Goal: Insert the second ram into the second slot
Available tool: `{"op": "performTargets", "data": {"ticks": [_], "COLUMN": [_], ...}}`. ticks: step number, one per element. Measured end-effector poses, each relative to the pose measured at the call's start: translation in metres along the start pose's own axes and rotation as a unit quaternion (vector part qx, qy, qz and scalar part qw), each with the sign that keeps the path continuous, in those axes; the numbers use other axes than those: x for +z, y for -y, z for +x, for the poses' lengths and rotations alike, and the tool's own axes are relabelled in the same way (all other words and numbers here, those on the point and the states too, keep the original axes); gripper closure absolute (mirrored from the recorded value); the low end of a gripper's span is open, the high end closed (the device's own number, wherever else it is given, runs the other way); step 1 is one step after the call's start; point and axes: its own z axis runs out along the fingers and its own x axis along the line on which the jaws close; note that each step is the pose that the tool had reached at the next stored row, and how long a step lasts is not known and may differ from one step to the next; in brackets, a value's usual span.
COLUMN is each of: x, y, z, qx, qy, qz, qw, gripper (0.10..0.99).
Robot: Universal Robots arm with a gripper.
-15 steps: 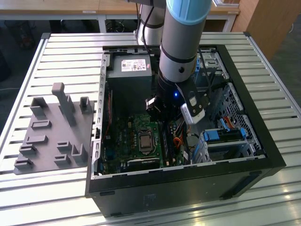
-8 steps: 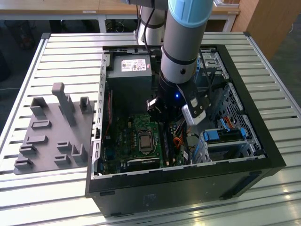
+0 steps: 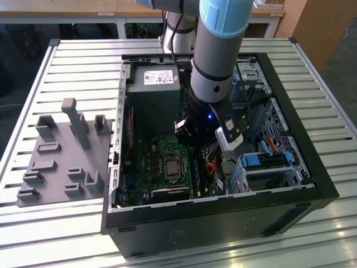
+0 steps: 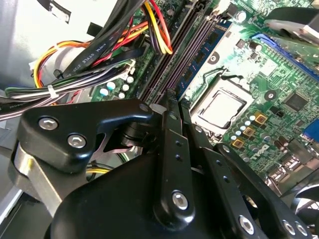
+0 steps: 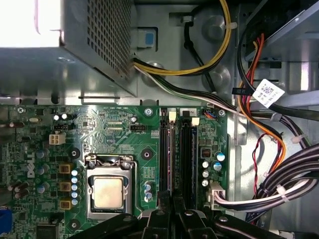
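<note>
Hovering over the motherboard [image 5: 114, 149] slots [image 5: 185, 154], the gripper [image 4: 172, 107] appears clenched on nothing visible; the second ram, judged stiff, light and fragile, warrants edge-holding.

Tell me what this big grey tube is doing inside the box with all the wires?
The tube is a robot arm. It reaches into an open computer case that stands on a slatted metal table. One camera watches from outside. Two more ride on the arm and look down past its gripper, the black part that grabs things. In the first wrist view you see the green motherboard, the square silver processor, bundles of cables, and two long dark memory slots. The gripper sits right at the end of those slots. I cannot tell if it holds anything. A grey tray lies beside the case, on the exterior view's left.
</note>
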Motion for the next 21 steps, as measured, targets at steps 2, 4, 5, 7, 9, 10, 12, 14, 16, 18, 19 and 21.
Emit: {"op": "performTargets", "data": {"ticks": [2,4,5,7,9,10,12,14,16,18,19,21], "x": [0.0014,0.003,0.0038,0.0054,0.0068,0.0072,0.0074,0.0076,0.0077,0.0077,0.0074,0.0066], "y": [0.0,0.0,0.0,0.0,0.0,0.0,0.0001,0.0,0.0,-0.0001,-0.0001,-0.0002], "z": [-0.0003,-0.0008,-0.0008,-0.0009,-0.0011,-0.0011,-0.0013,-0.0015,-0.0016,-0.0019,-0.002,-0.002], "qx": [0.0,0.0,0.0,0.0,0.0,0.0,0.0,0.0,0.0,0.0,0.0,0.0], "qy": [-0.0003,-0.0008,-0.0011,-0.0015,-0.002,-0.0021,-0.0023,-0.0023,-0.0022,-0.0022,-0.0022,-0.0021], "qz": [0.0,0.0,0.0,0.0,0.0,0.0001,0.0004,0.0002,0.0001,0.0,-0.0001,-0.0003], "qw": [1.0,1.0,1.0,1.0,1.0,1.0,1.0,1.0,1.0,1.0,1.0,1.0], "gripper": [0.949,0.949,0.949,0.949,0.949,0.949,0.949,0.949,0.949,0.949,0.949,0.949]}}
